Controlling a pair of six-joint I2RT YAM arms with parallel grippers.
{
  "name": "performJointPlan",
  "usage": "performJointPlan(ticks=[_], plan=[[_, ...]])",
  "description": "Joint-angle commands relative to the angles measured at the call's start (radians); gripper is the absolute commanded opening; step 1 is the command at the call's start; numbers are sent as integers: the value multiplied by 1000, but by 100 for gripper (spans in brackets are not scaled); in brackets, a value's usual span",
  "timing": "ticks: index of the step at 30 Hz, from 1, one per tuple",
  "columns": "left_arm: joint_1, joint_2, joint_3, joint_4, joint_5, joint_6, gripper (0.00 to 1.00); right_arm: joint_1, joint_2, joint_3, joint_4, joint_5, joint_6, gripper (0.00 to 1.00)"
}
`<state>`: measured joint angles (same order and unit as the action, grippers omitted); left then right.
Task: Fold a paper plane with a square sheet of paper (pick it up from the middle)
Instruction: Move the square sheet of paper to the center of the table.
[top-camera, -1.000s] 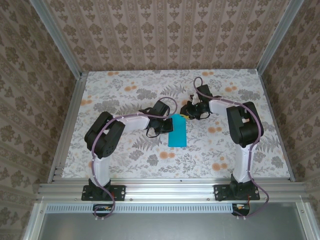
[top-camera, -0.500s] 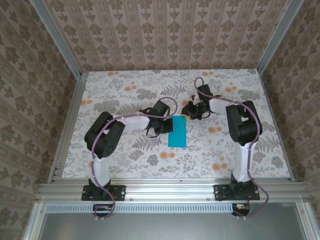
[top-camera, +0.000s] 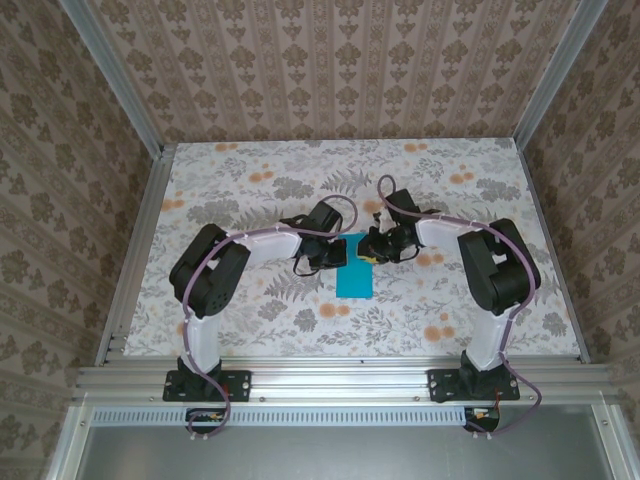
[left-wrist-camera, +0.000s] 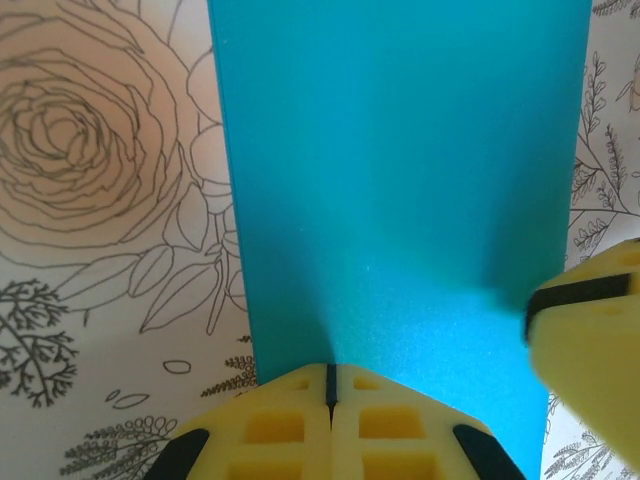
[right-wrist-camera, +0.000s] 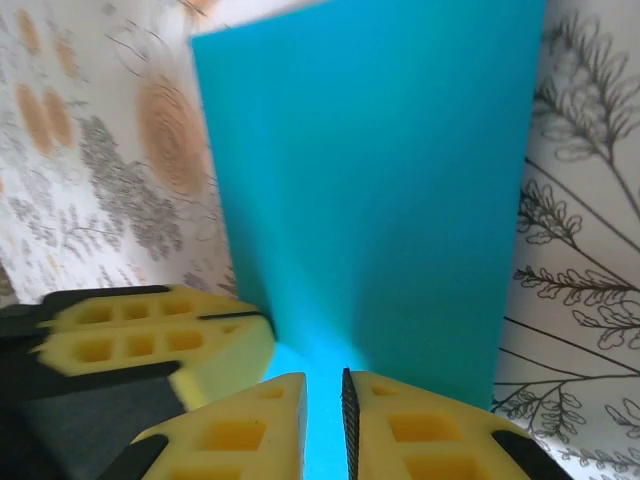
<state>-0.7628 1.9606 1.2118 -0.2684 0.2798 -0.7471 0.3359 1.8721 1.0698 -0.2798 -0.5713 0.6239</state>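
The square sheet of paper (top-camera: 354, 274), folded to a narrow teal rectangle, lies flat on the flowered surface (top-camera: 250, 185) near the middle, between the two arms. The left pincer (left-wrist-camera: 330, 390) is closed, its yellow pads pressed together without any gap. The tips sit right at an edge of the paper, and I cannot tell if some paper is caught between them. The right pincer (right-wrist-camera: 324, 400) is over the far part of the sheet. Its pads stand a thin slit apart, and teal shows through this slit. The two pincers are just beside each other.
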Motion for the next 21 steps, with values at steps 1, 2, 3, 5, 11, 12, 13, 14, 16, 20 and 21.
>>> performJointPlan(ticks=[1, 2, 3, 5, 11, 12, 13, 14, 16, 20, 21], plan=[[-9, -31, 7, -107, -11, 16, 8, 17, 32, -13, -10, 31, -14, 19], [-7, -47, 11, -100, -13, 12, 10, 21, 37, -15, -5, 34, -8, 19], [-4, -66, 17, -98, -18, 7, 12, 30, 40, -18, 2, 39, 0, 19], [4, -104, 19, -93, -34, -3, 18, 48, 43, -28, 18, 44, 22, 20], [63, -240, -85, -15, -56, -50, 25, 133, 67, -18, 110, 46, 117, 19], [75, -255, -106, -4, -54, -52, 25, 145, 78, -6, 120, 43, 124, 19], [86, -267, -120, 2, -52, -53, 25, 156, 90, 11, 126, 38, 126, 19], [101, -275, -134, 13, -43, -54, 24, 168, 101, 32, 130, 30, 124, 19], [128, -280, -158, 42, -14, -57, 21, 185, 126, 64, 142, 15, 104, 18], [174, -264, -174, 90, 50, -56, 15, 190, 156, 99, 146, -32, 74, 16], [183, -253, -170, 100, 69, -52, 14, 191, 143, 93, 161, -40, 71, 17]])
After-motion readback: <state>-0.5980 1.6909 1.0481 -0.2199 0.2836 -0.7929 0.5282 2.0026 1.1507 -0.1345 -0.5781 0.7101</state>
